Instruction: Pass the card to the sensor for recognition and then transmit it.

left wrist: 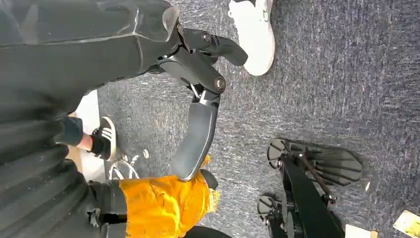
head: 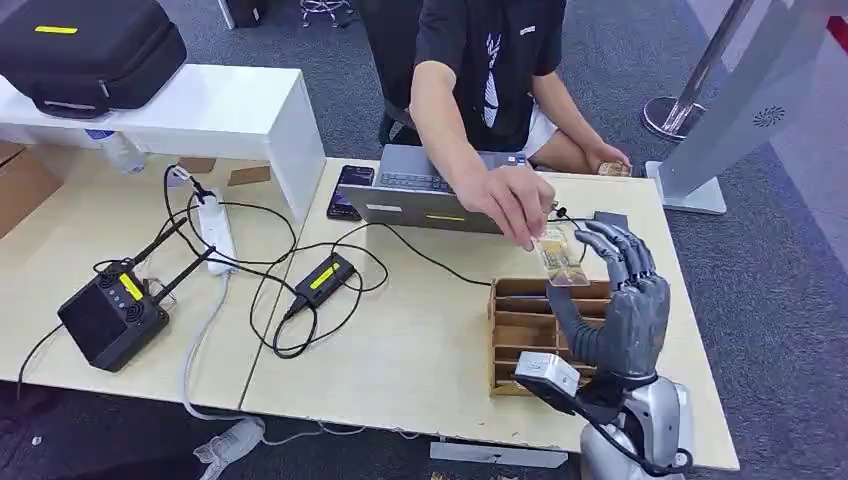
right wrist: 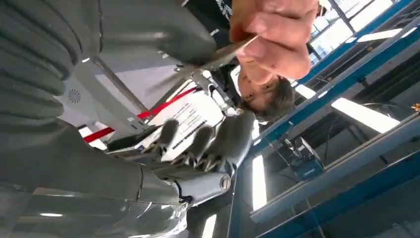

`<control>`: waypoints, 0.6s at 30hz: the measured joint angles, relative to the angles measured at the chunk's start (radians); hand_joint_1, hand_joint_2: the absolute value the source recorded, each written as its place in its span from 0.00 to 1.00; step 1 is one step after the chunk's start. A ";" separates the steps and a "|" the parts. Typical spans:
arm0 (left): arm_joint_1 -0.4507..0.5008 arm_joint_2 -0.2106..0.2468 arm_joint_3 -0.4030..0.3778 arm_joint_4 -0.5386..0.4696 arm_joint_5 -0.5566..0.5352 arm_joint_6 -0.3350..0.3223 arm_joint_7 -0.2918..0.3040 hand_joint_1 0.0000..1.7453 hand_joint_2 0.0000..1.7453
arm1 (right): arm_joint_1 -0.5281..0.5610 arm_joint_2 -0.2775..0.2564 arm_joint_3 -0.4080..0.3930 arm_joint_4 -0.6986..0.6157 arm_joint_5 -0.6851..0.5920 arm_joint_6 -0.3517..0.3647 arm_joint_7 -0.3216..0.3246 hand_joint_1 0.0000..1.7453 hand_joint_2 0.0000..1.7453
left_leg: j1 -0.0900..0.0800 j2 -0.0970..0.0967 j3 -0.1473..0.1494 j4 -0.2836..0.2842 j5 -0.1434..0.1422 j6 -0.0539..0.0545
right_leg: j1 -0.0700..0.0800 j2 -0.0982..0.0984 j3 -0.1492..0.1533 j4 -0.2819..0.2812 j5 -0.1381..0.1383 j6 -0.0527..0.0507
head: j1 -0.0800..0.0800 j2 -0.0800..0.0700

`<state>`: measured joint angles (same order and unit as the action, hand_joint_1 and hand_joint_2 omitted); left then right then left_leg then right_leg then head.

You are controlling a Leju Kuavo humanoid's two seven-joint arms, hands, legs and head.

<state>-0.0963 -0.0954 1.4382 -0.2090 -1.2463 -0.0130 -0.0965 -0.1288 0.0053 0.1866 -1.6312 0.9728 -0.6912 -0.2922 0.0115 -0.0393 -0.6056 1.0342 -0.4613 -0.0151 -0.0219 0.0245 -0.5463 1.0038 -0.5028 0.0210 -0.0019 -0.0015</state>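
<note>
Right robot hand raised over wooden rack, fingers apart, card pinched by person's hand; best released slowly; left robot hand's state unclear.

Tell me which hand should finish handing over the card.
Right. The right hand is raised over the wooden tray with the card at its fingers, where the person's hand already pinches it. The left hand hangs down toward the carpet.

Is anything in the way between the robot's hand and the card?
No, nothing visible. The card sits right at the right hand, against its thumb side, while a person's hand pinches its upper end.
</note>
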 joint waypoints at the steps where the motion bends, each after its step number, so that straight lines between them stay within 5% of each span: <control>1: 0.000 0.000 -0.001 0.000 0.000 0.000 0.000 0.00 1.00 | 0.000 0.002 0.002 0.000 0.002 0.000 0.000 1.00 1.00 | 0.000 0.000 0.000 0.000 0.000 0.000 | 0.000 0.000 0.000 0.000 0.000 0.000 | 0.000 0.000; 18: 0.001 0.003 -0.002 0.000 0.015 0.002 0.000 0.00 1.00 | 0.045 0.013 0.005 -0.039 0.033 -0.009 -0.024 1.00 1.00 | 0.000 0.000 0.000 0.000 0.000 0.000 | 0.000 0.000 0.000 0.000 0.000 0.000 | 0.000 0.000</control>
<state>-0.0949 -0.0927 1.4359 -0.2090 -1.2318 -0.0114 -0.0969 -0.0834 0.0187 0.1919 -1.6705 1.0056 -0.7004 -0.3159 0.0114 -0.0393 -0.6054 1.0343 -0.4613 -0.0151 -0.0220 0.0244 -0.5466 1.0037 -0.5029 0.0210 -0.0019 -0.0015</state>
